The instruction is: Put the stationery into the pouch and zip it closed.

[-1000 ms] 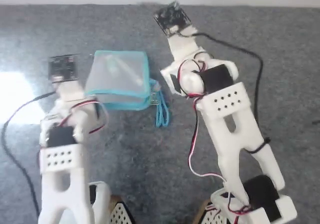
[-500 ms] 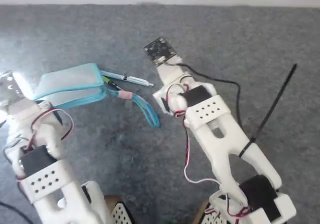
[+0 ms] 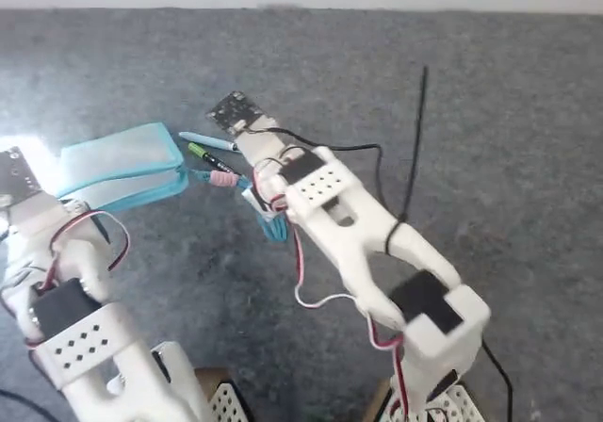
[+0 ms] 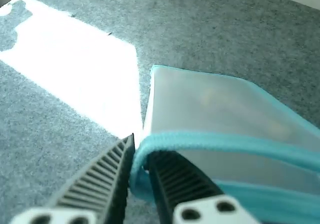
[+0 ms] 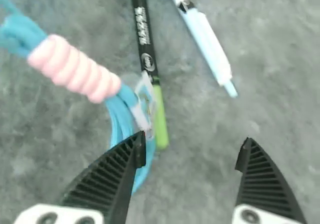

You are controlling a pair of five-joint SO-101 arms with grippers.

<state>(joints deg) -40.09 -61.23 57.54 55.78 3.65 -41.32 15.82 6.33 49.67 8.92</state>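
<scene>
while left jaws pinch pouch, black pen print illegible

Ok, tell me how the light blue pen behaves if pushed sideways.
The light blue pen looks round and slim, so it will probably roll. The grey mat may slow it. Rigid and light-looking, it should lift in the open right pincer without bending.

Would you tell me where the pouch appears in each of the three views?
High view: the pouch lies left of centre, left of the green-and-black pen.
Left wrist view: the pouch, turquoise edge clamped in the left gripper.
Right wrist view: its turquoise strap with the pink bead, beside that pen.
Shared landmark: the turquoise trim.
</scene>
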